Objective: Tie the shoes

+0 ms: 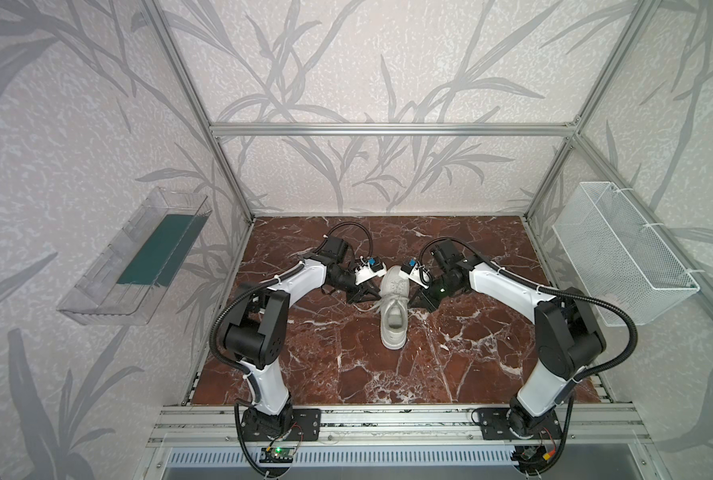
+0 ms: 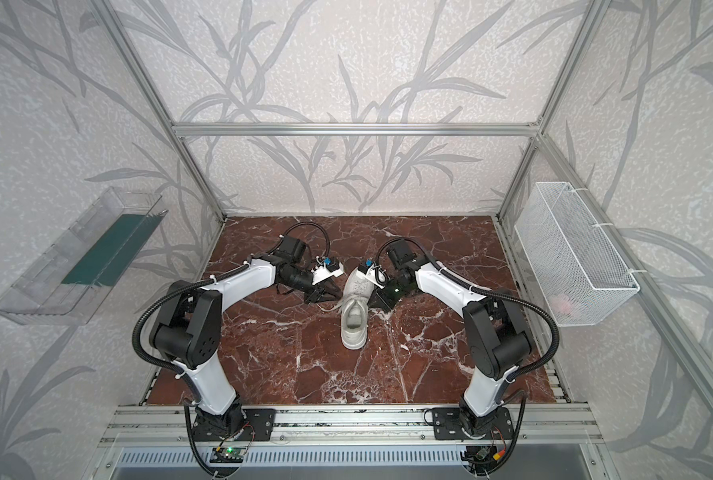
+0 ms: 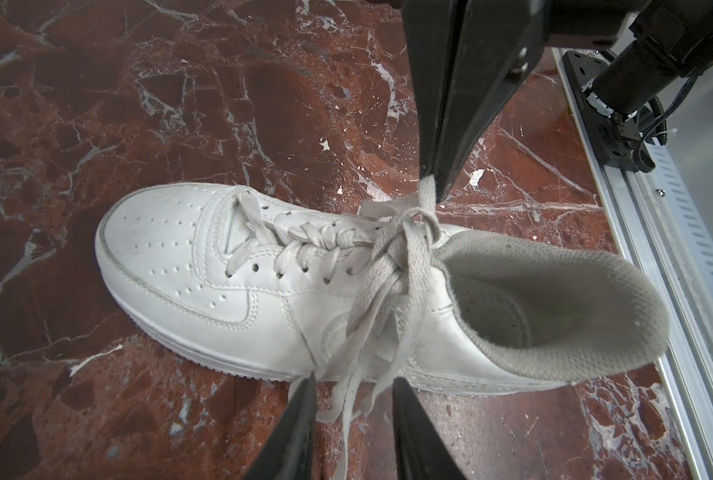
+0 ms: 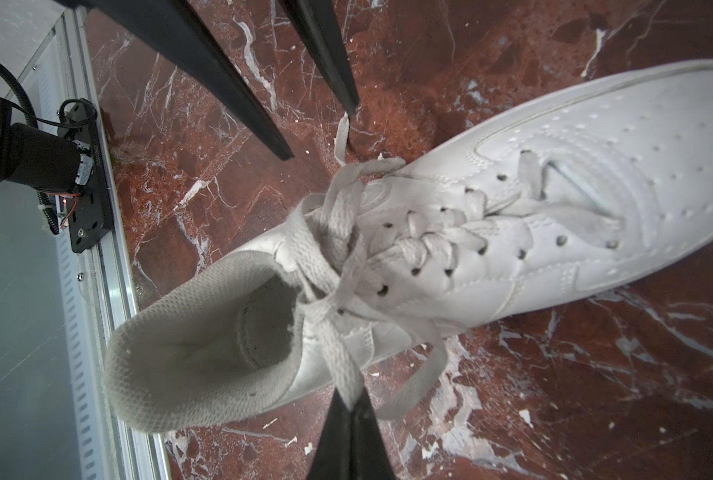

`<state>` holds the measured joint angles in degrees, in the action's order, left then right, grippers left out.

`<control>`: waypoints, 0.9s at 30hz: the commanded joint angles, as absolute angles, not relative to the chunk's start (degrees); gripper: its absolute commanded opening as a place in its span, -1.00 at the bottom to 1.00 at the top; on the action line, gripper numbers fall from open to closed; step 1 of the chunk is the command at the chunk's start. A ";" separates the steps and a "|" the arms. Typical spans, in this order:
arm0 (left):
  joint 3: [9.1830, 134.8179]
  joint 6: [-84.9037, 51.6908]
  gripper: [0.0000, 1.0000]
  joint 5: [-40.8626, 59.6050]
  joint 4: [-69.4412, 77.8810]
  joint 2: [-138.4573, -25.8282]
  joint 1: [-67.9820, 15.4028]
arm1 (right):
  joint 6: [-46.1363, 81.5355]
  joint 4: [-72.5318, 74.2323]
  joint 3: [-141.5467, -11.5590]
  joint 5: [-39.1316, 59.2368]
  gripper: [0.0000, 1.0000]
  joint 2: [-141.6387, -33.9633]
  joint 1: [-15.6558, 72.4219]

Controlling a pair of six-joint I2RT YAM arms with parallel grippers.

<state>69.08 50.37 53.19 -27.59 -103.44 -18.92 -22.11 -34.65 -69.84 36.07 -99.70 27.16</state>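
Note:
A white low-top sneaker [image 1: 393, 320] stands mid-table in both top views, toe pointing away, heel opening toward the front [image 2: 355, 320]. Its off-white laces [image 3: 392, 266] cross in a loose knot above the tongue. My left gripper [image 3: 355, 378] sits low at the shoe's left side, open, with hanging lace strands [image 3: 346, 399] between its fingers and a clear gap on either side. My right gripper [image 4: 352, 401] is at the shoe's right side, shut on a flat lace strand [image 4: 342, 357] that runs up to the knot. A top view shows both grippers [image 1: 373, 293] [image 1: 416, 297] flanking the lacing.
The table is red-brown marble [image 1: 346, 365] with an aluminium rail [image 1: 388, 419] along its front edge. A clear plastic bin [image 1: 134, 257] hangs on the left wall. On the right wall is a white wire basket [image 1: 621, 253]. Frame posts stand at the back corners.

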 commanded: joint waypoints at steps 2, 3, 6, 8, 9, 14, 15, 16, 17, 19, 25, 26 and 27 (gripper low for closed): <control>71.66 53.68 -0.35 53.11 -27.29 -105.18 -20.09 | -21.62 -35.58 -69.42 37.29 -1.00 -99.25 27.34; 71.88 53.60 -0.36 52.98 -27.40 -105.48 -20.36 | -21.62 -35.55 -69.49 37.35 -1.00 -99.25 27.45; 72.25 53.26 -0.38 52.95 -27.40 -106.42 -21.33 | -21.53 -35.61 -69.55 37.52 -1.00 -99.37 27.51; 72.16 53.22 -0.38 53.04 -27.25 -106.83 -22.00 | -21.54 -35.77 -69.52 37.42 -1.00 -99.36 27.51; 72.05 53.26 -0.38 53.06 -27.20 -107.04 -22.23 | -21.62 -35.86 -69.52 37.38 -1.00 -99.40 27.50; 71.43 51.92 -0.43 52.41 -25.48 -107.65 -23.62 | -21.58 -35.68 -69.45 37.44 -1.00 -99.23 27.51; 71.29 51.57 -0.47 52.18 -24.91 -107.72 -23.80 | -21.62 -35.80 -69.44 37.53 -1.00 -99.23 27.50; 71.11 51.34 -0.53 52.03 -24.48 -107.59 -23.90 | -21.62 -35.85 -69.48 37.49 -1.00 -99.23 27.51; 70.99 51.33 -0.59 52.03 -24.33 -107.56 -23.87 | -21.62 -35.84 -69.44 37.44 -1.00 -99.28 27.57; 71.08 51.33 -0.72 51.63 -24.35 -107.25 -23.87 | -21.71 -35.82 -69.35 37.29 -1.00 -99.13 27.60; 71.95 52.53 -1.00 49.87 -26.96 -104.76 -23.73 | -21.21 -35.16 -68.61 36.50 -1.00 -98.10 27.68; 72.27 52.85 -1.00 49.67 -27.85 -104.24 -23.65 | -21.10 -34.93 -68.36 36.27 -1.00 -98.13 27.65; 72.51 53.14 -1.00 49.34 -28.68 -103.79 -23.68 | -21.09 -34.78 -68.14 36.09 -1.00 -98.10 27.67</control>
